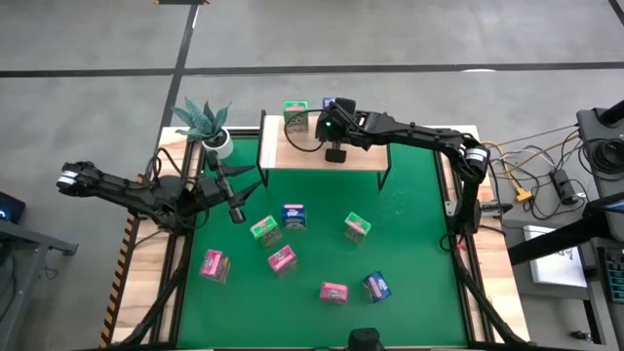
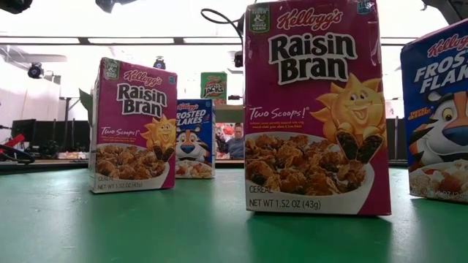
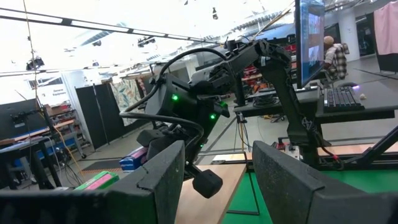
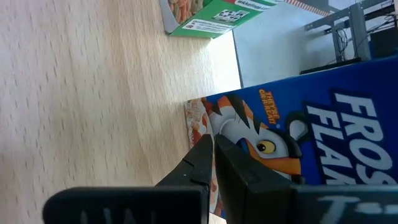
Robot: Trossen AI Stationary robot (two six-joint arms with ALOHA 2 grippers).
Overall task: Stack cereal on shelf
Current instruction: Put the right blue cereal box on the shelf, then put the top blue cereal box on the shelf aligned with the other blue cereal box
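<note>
The shelf (image 1: 292,156), a light wood top on black legs, stands at the table's far edge. On it are a green cereal box (image 1: 295,115) and a blue one (image 1: 329,105). My right gripper (image 1: 331,119) reaches over the shelf from the right and is shut empty beside the blue box (image 4: 298,143). The green box (image 4: 211,15) lies beyond on the wood top (image 4: 93,93). My left gripper (image 1: 234,207) hovers open and empty over the table's left part. Several more boxes stand on the green table, among them pink (image 2: 316,109), pink (image 2: 133,126) and blue (image 2: 194,139). My right gripper is at the blue box's edge beside the tiger picture (image 4: 205,121). The box's lower end (image 4: 189,106) meets the shelf's wood top.
A potted plant (image 1: 205,122) stands at the table's far left corner, beside the shelf. Boxes are scattered over the middle and near part of the green table (image 1: 419,224): green (image 1: 265,230), blue (image 1: 293,216), green (image 1: 357,227), pink (image 1: 214,264). Cables and gear lie off the right edge.
</note>
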